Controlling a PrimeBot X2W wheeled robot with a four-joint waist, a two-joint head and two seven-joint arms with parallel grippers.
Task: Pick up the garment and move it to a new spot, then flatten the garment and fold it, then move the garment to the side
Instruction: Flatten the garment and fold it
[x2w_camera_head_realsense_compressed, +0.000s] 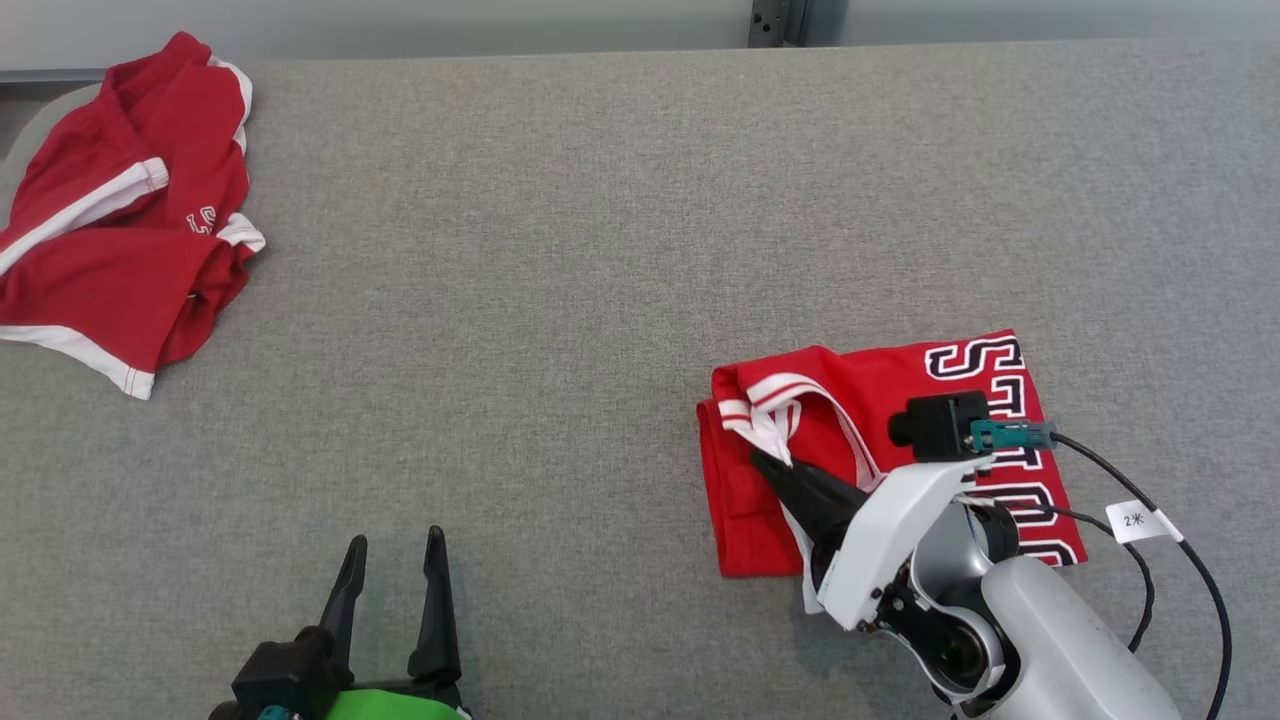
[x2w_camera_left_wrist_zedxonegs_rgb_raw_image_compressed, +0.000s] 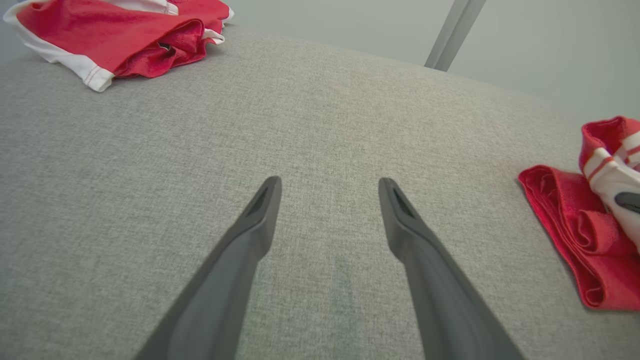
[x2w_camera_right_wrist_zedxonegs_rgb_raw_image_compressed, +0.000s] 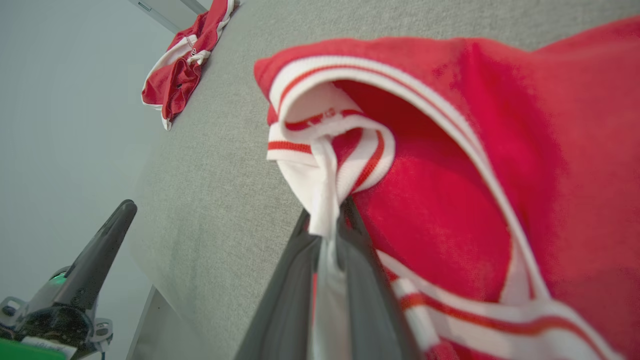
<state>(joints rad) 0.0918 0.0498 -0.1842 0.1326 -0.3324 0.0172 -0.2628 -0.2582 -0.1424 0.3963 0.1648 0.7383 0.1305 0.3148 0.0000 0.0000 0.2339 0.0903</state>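
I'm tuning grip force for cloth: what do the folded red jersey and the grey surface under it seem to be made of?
The folded red jersey: soft knit cloth, probably a sporty synthetic; it drapes in limp folds with a faint sheen. Its white-and-red trim, pinched in the right hand, looks ribbed. The grey surface: matte woven or felt-like fabric, with a fine heathered texture.

The garment is a red jersey with white-outlined black lettering and red-striped white trim, folded into a rough rectangle. It lies on the grey table toward the near edge, right of centre, its trim bunched upward.
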